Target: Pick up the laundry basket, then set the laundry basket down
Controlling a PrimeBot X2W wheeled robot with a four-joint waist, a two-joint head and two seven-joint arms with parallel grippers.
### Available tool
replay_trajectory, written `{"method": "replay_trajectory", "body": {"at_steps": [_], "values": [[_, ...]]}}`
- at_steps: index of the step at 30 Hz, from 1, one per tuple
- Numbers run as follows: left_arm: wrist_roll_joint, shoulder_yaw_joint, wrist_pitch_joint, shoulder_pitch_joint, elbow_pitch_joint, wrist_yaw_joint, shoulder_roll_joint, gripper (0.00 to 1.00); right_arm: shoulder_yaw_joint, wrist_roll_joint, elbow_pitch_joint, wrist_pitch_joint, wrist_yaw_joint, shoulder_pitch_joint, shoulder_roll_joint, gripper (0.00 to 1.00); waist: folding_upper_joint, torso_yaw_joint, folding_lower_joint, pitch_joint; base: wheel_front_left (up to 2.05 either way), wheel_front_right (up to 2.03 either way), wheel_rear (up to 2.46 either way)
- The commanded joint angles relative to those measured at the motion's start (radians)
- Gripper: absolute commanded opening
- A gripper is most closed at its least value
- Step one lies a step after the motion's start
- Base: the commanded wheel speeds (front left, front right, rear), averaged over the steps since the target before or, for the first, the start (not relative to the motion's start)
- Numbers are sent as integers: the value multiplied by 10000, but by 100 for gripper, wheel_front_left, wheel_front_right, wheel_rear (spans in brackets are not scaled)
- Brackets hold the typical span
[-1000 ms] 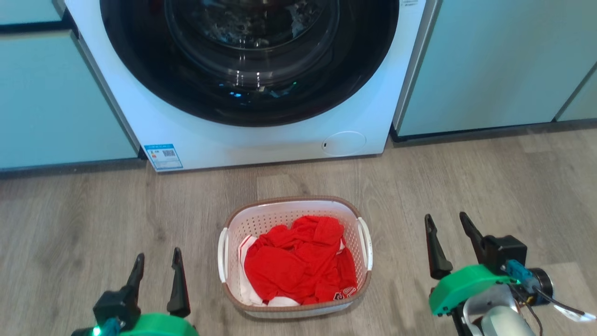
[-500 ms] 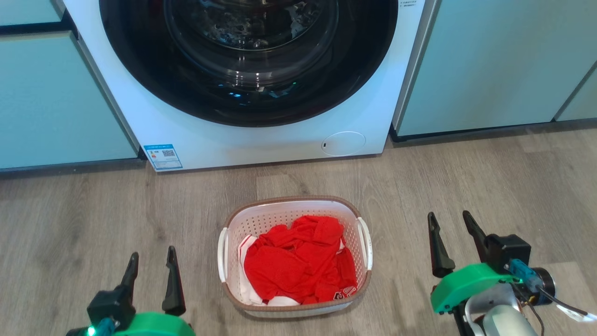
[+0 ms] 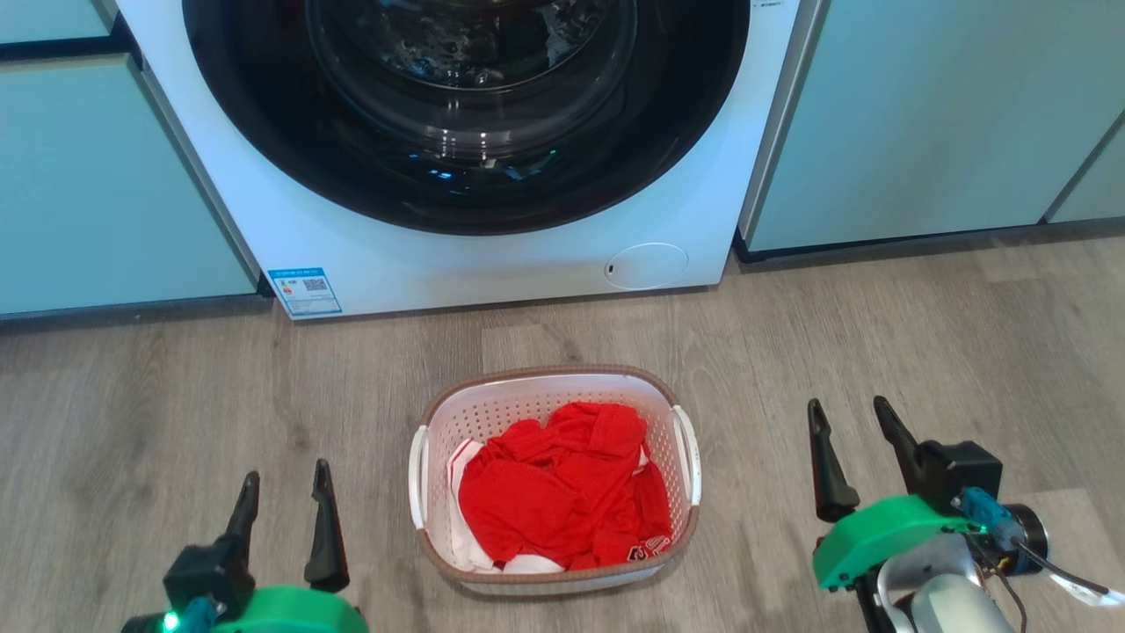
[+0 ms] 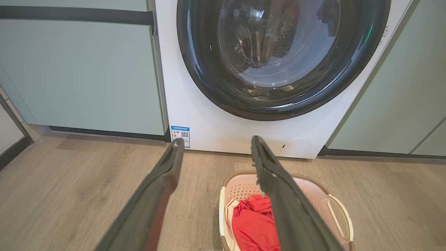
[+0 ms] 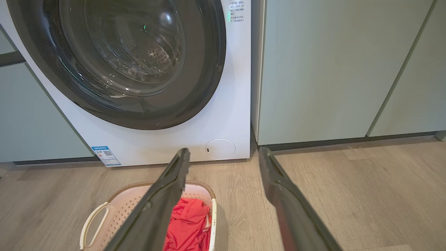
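The laundry basket (image 3: 492,413) rests on the wood floor before the washer, white and perforated, with a brown rim and a white handle on each side; red clothes (image 3: 554,497) lie in it. My left gripper (image 3: 286,472) stands open to the basket's left, well apart from the left handle (image 3: 417,475). On the other side my right gripper (image 3: 848,402) is open too, clear of the right handle (image 3: 688,454). The left wrist view has the basket (image 4: 313,191) low and right of centre, behind one finger. The right wrist view has the basket (image 5: 118,209) at lower left.
A white front-loading washing machine (image 3: 492,264) with a dark round door stands just behind the basket, between pale green cabinets (image 3: 923,123). Bare wood floor (image 3: 923,334) spreads on both sides of the basket.
The left gripper is about where it was in the head view. The right gripper has barely moved. The basket has stayed in place.
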Motion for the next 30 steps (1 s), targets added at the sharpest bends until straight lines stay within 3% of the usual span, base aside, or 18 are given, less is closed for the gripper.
{"method": "replay_trajectory", "body": {"at_steps": [1, 2, 6, 30], "values": [[150, 319, -53, -330, -291, 63, 36, 100, 168, 13, -295, -120, -4, -256, -1, 100, -1, -2, 1, 13, 0, 0, 0], [57, 0, 0, 0, 29, -4, -8, 0, -6, -1, 28, 4, 0, 0, 2, 0, -1, -2, 1, 15, 0, 0, 0], [7, -13, 13, 107, 622, -24, -48, 0, 34, 44, 578, 38, 0, 186, 21, 0, -1, -2, 1, 17, 0, 0, 0], [-2910, 271, 648, -473, 780, -451, 66, 0, -284, 2949, 334, 619, -1, 42, -112, 0, -1, 58, 1, -10, 0, 0, 0]]}}
